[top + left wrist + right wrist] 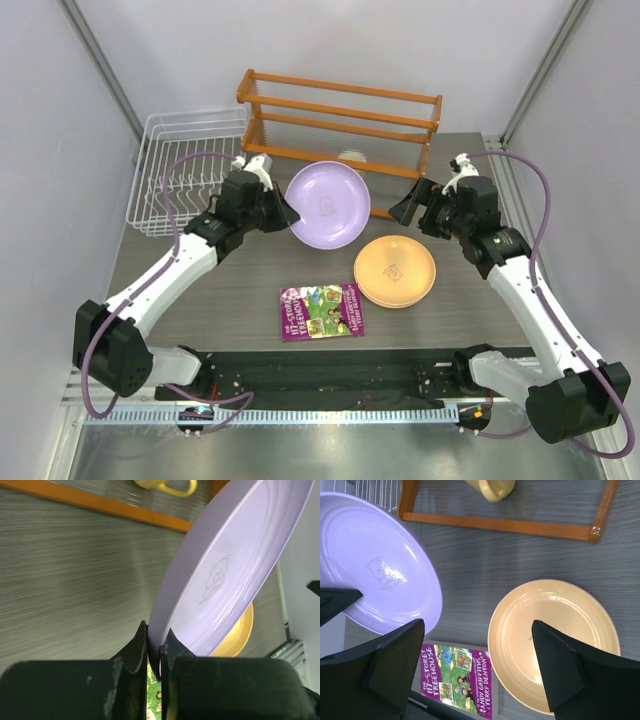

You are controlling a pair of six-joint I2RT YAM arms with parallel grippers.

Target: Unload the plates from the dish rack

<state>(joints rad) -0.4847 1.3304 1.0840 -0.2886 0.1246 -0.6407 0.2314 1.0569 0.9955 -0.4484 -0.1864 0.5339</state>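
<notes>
Top view: the left end effector [287, 215], pinched narrow on the rim of the lavender plate [328, 205], holds it tilted above the bench [240, 290], between the white dish rack [195, 117] and a yellow-orange plate [395, 271] lying flat on the bench. The right end effector [412, 205] hovers wide and empty just beside that plate. No plate shows in the rack, so unloading appears nearly done; what remains is judged to be setting the lavender plate down. Whether the yellow-orange plate covers others cannot be told, and no pink plate is visible.
</notes>
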